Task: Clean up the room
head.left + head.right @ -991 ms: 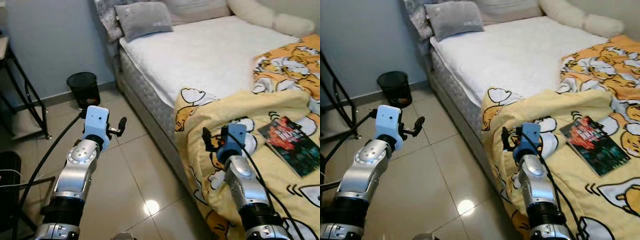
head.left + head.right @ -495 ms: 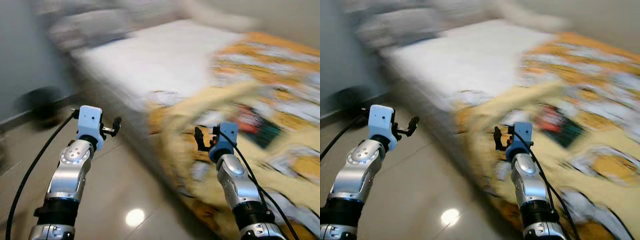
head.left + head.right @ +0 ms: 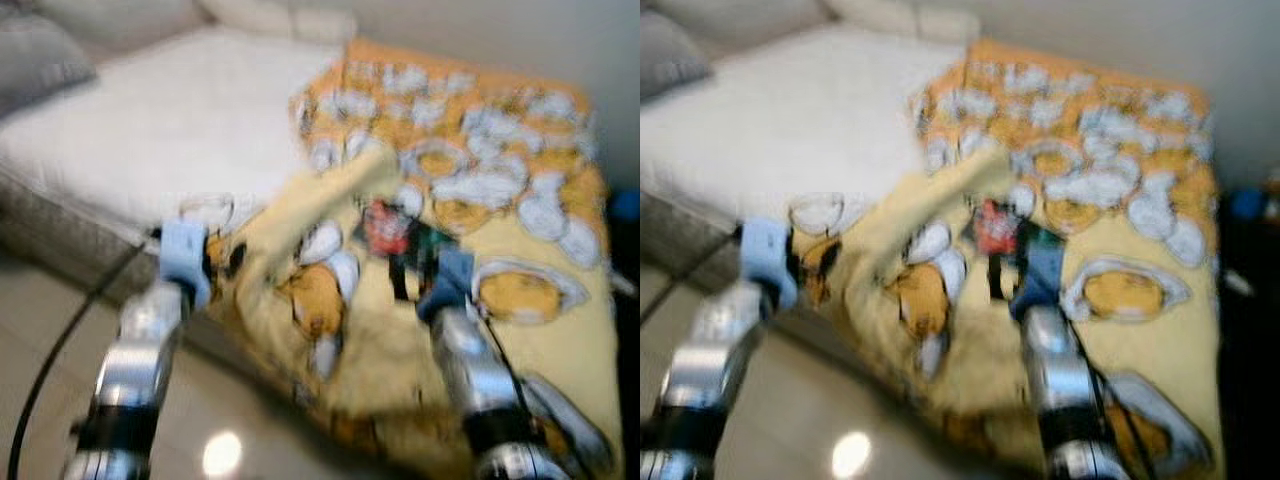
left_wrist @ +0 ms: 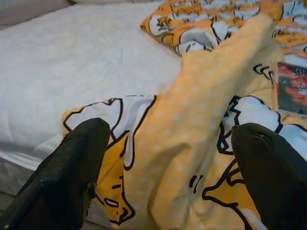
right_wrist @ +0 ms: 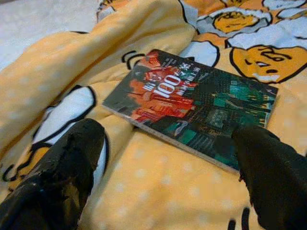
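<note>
A dark book (image 5: pixel 192 105) with a red and green cover lies flat on the yellow cartoon-print blanket (image 4: pixel 206 96) on the bed. My right gripper (image 5: pixel 168 139) hovers open just short of the book, which lies ahead between its fingers. In the blurred eye views the book (image 3: pixel 395 225) lies right beyond that gripper (image 3: pixel 405 275). My left gripper (image 4: pixel 172 136) is open and empty, facing a raised fold of the blanket near the bed's edge.
The white mattress (image 3: pixel 150 120) stretches to the left, with a grey pillow (image 3: pixel 40 50) at its far end. Pale tiled floor (image 3: pixel 40 330) lies at lower left. A dark area with a blue object (image 3: pixel 625 205) borders the bed on the right.
The head camera has swung right with heavy blur, so the bed and blanket now sit straight ahead and the bin is out of view. Both grippers stay open.
</note>
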